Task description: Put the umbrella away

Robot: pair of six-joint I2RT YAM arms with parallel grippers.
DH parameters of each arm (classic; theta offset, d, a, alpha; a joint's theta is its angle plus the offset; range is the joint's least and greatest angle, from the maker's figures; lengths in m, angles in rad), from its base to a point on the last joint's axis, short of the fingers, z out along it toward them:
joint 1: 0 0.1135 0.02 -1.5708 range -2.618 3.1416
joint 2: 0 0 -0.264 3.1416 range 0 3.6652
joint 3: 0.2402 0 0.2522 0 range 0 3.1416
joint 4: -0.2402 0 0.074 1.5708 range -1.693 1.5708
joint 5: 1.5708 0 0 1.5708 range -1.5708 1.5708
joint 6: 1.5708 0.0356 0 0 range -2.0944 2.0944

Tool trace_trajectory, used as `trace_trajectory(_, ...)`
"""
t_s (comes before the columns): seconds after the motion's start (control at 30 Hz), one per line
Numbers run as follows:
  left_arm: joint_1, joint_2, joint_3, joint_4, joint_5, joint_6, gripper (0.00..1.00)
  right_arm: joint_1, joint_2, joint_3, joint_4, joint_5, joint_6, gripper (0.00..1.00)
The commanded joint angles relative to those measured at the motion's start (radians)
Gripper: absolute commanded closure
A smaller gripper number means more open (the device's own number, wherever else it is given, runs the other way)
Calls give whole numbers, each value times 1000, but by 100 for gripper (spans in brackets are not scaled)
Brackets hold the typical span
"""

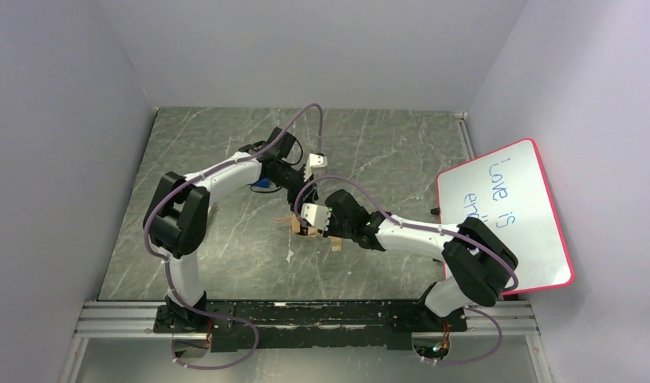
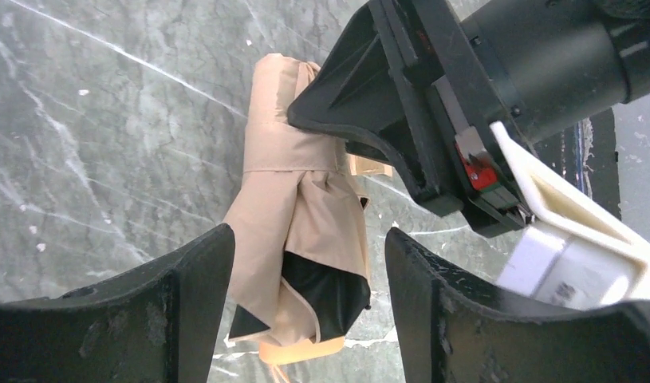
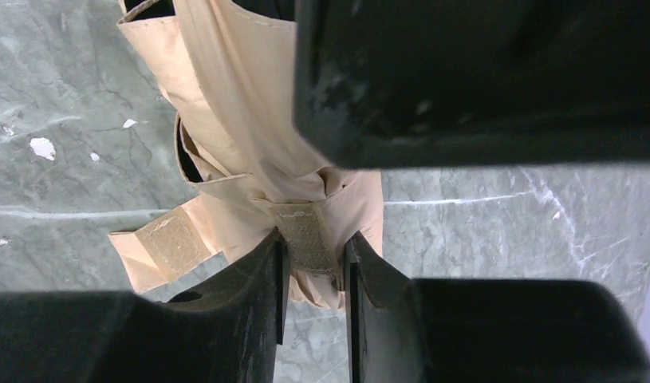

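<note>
Left claw [image 2: 308,239] wide astride umbrella [image 2: 297,183] end; right claw [image 3: 315,243] pinches strap [image 3: 303,226].

Counting now: one umbrella [image 2: 297,199], folded, just the one. Two arms: left arm [image 1: 218,179], right arm [image 1: 417,233]. Two fingers [image 2: 186,311] on the left, two more on the right, four in all. Two rough fastening patches [image 3: 174,243] on the beige fabric. Two purple cables [image 1: 304,108] looping overhead. One whiteboard [image 1: 505,215], off to the right. One bench [image 1: 226,152] under it all.

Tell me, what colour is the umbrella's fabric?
The umbrella is cream-beige with black lining, clearest in the left wrist view.
</note>
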Motion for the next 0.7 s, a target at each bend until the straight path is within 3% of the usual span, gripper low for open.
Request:
trace_trajectory(0.0,-58,50,-20,-39,-20,46,27,6,74,-54,-90,-51,33,84)
trace_trajectory(0.67,-82,189,-46,-78,-137,71,29,8,68,-63,-83,-44,28,85)
